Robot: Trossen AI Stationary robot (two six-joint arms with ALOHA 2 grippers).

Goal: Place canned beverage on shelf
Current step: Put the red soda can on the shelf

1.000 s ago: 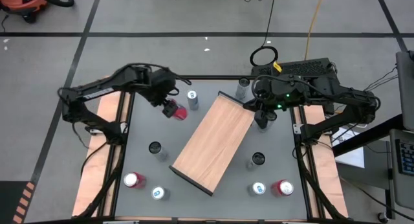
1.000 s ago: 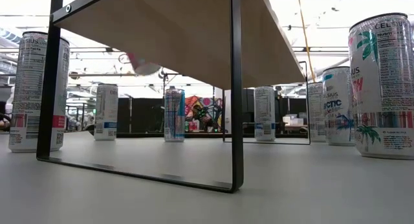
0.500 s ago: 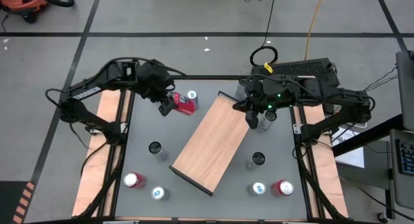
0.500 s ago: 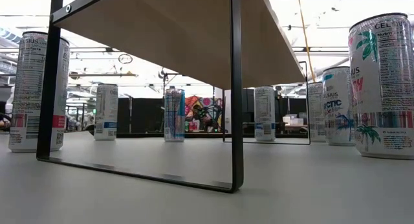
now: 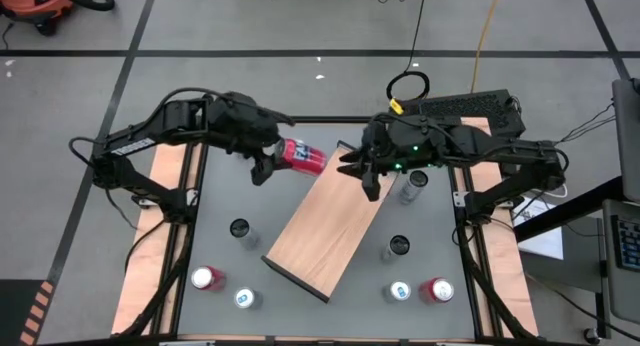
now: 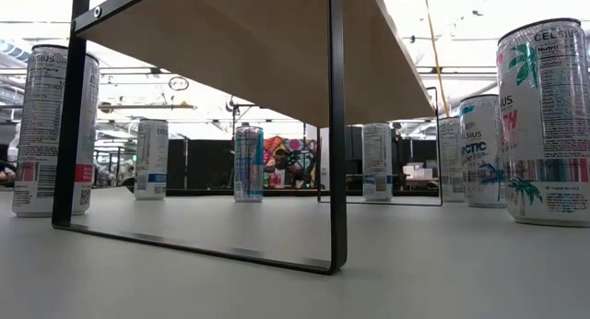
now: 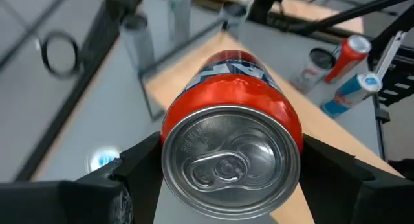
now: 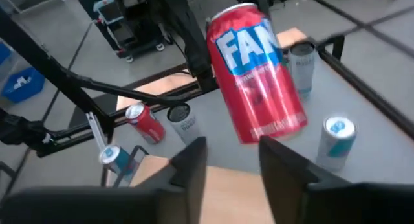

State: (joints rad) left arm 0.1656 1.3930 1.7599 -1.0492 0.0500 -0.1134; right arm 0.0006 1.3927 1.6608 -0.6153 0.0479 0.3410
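Fingers (image 7: 139, 162) of the left gripper (image 5: 272, 158) clamp one red can (image 5: 302, 156); nine others stand.

A grey concrete floor (image 5: 300, 26) with dark taped lines fills the upper part of the high view. An orange vacuum (image 5: 45, 4) sits at upper left, a yellow cable (image 5: 487, 26) trails at upper right. In the low view, bright ceiling lights (image 6: 479, 5) glow above dark partitions (image 6: 198, 167).
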